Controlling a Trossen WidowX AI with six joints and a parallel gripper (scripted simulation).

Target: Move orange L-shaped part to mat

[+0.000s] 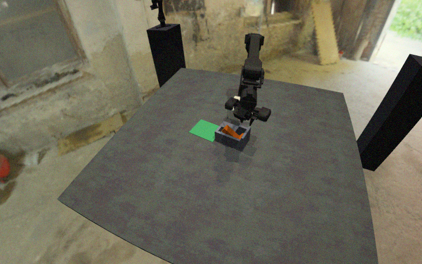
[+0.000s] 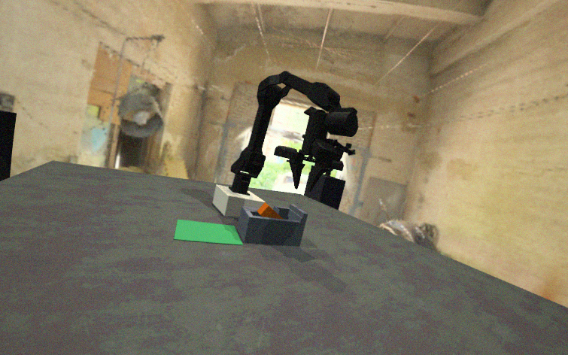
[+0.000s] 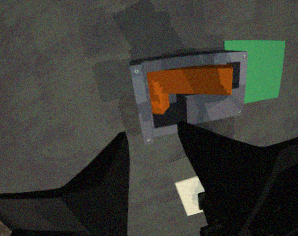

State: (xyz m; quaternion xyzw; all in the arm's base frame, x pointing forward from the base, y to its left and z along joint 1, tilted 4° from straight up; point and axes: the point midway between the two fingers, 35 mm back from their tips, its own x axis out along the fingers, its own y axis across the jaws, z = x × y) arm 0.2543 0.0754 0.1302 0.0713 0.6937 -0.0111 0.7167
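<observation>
From the top, one black arm [image 1: 252, 67] [image 2: 259, 128] reaches over one bench [image 1: 205, 196] [image 2: 144, 286] [image 3: 42, 100]. Its one gripper [image 1: 246, 120] [image 2: 303, 188] [image 3: 152, 131] is above and near one grey tray [image 1: 230, 140] [image 2: 272, 230] [image 3: 141, 100]. One orange part [image 1: 232, 131] [image 2: 268, 210] [image 3: 192, 80] lies tilted in the tray's pocket, its straight end raised on the side toward one green mat [image 1: 203, 130] [image 2: 208, 232] [image 3: 266, 72]. Two black pedestals stand past the bench, a left-hand one [image 1: 167, 48] and a right-hand one [image 1: 402, 98], each bearing a small black device

In the exterior view, two gripper fingers point down, apart from each other, with nothing between them, above the tray and clear of the part. One corner of the part sticks up over the tray wall. The mat lies flat just beside the tray, and one white block [image 2: 228, 201] [image 3: 188, 195] sits under the arm's foot

In the wrist view, two dark fingers stand partway open, a moderate gap between their tips. All of the part's L outline shows inside the tray, and four screw heads can be counted on the tray's rim
</observation>
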